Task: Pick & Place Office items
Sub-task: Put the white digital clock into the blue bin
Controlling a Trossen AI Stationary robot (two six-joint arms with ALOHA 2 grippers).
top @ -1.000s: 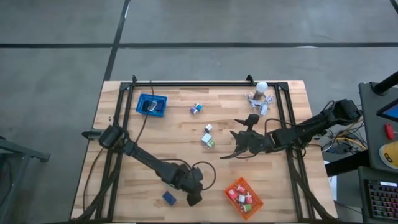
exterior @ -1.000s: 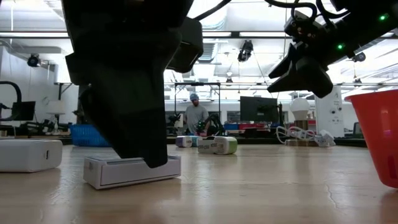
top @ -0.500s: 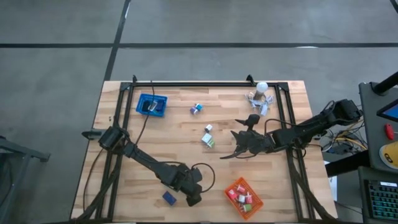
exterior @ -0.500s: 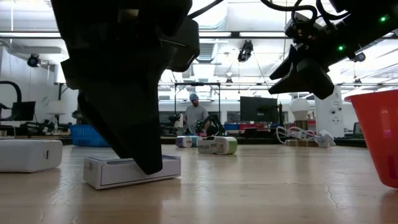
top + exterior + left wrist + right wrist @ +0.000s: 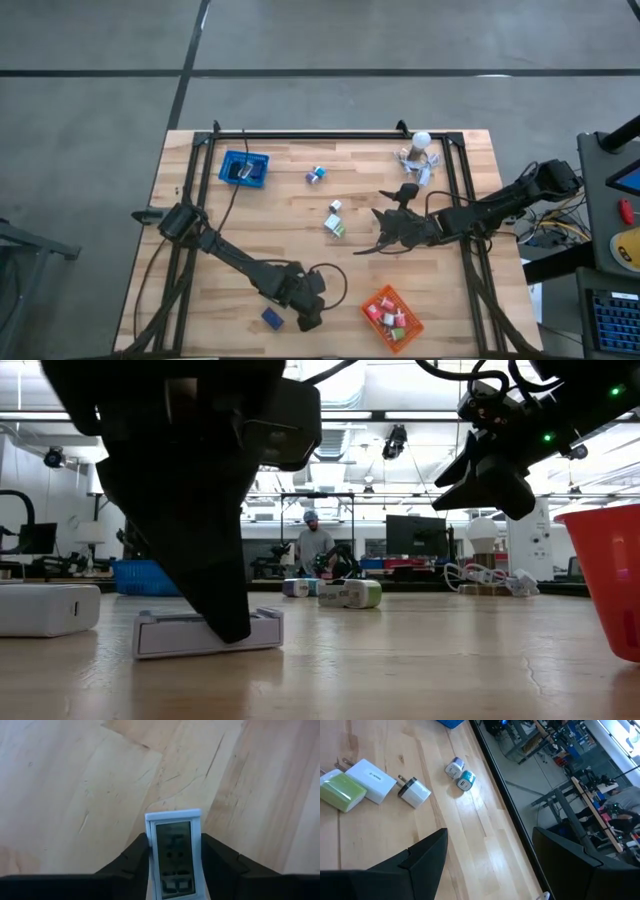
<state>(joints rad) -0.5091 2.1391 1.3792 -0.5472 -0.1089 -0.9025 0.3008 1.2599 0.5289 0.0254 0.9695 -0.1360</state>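
Your left tool (image 5: 172,857) stands over the flat white rectangular box (image 5: 174,851) near the front edge of the wooden counter (image 5: 75,785), fingers touching both long sides, its long axis running between them.

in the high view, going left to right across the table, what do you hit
blue basket → dark blue block → left claw on a white box → small blue and white pair → white and green chargers → orange basket → white ball-topped cluster
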